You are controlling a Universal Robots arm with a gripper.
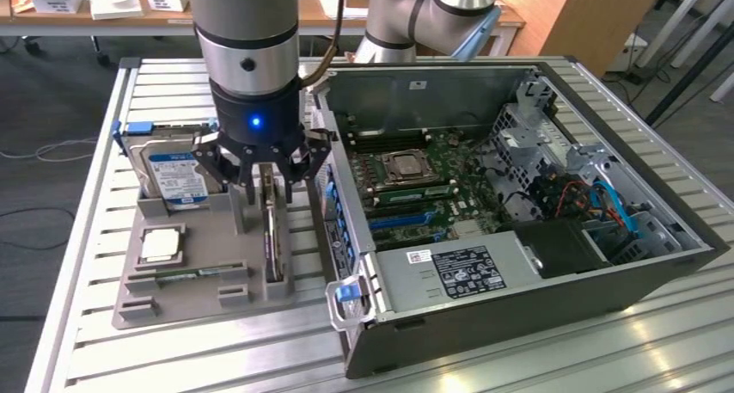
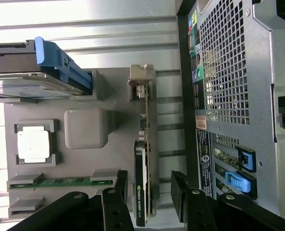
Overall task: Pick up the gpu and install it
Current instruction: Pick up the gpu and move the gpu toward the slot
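The gpu [image 1: 272, 238] is a thin dark card standing on its edge in a slot of the grey holder tray [image 1: 172, 303], beside the open computer case [image 1: 516, 195]. My gripper [image 1: 266, 176] hangs straight above the card's far end with its jaws open. In the wrist view the gpu [image 2: 142, 183] runs between the two black fingers [image 2: 116, 202], and a gap shows on each side of it. The gripper [image 2: 149, 199] holds nothing.
The tray also carries a silver blue-labelled hard drive [image 1: 172, 171], a square processor [image 1: 161, 244] and a green memory stick [image 1: 189, 273]. The case's motherboard [image 1: 413, 195] lies exposed at the exterior view's right. All of it rests on a slatted metal table [image 1: 229, 350].
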